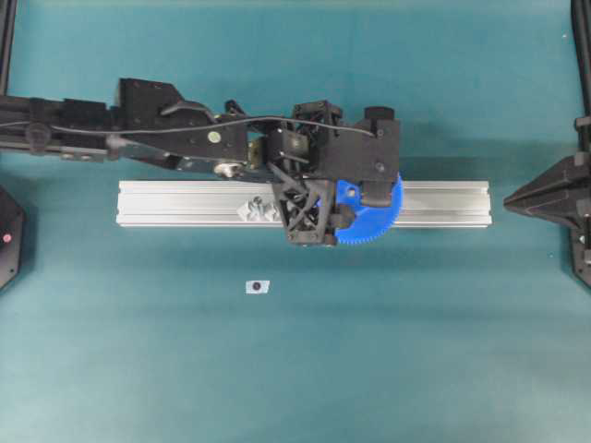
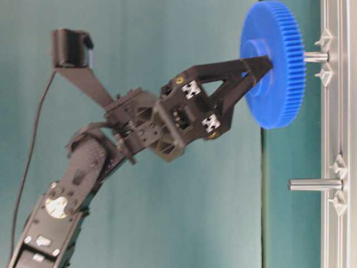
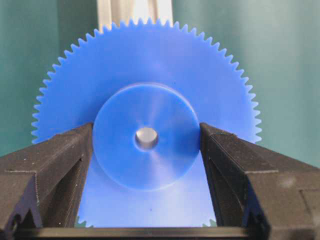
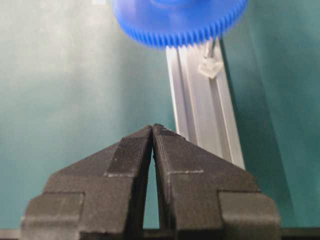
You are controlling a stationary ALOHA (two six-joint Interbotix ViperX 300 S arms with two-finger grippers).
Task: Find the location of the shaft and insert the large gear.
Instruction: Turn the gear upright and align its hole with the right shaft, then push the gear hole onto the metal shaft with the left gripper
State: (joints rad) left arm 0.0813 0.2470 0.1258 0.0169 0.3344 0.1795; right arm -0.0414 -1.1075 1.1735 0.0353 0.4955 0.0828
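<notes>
While the left gripper point(image 3: 146, 137) pinches the gear point(image 3: 150, 100) by its raised hub, one finger point(image 3: 50, 165) bears on the hub's left side and the other on its right, as we see in the left wrist view. We note the gear's toothed rim standing well outside both fingers, and its centre hole point(image 3: 146, 138) lying midway between them, with a grey surface showing through it. Behind the gear we see a strip of the rail point(image 3: 134, 12).

From the table-level view we find the gear point(image 2: 277, 64) held flat-face toward the rail point(image 2: 334, 134), with the shaft point(image 2: 316, 56) directly between the two. The shaft's tip meets the gear's face; we cannot tell whether it has entered the hole. A second pin point(image 2: 315, 184) stands bare farther along the rail, well apart from the gear.

Overhead, the left gripper point(image 1: 355, 208) and gear point(image 1: 374, 217) sit over the rail point(image 1: 185, 198), right of its middle. A small white tag point(image 1: 257, 286) lies on the mat, near side of the rail.

We record the right gripper point(image 4: 152, 130) with its fingers pressed together, holding nothing, drawn back at the right end of the rail point(image 4: 205, 120).
</notes>
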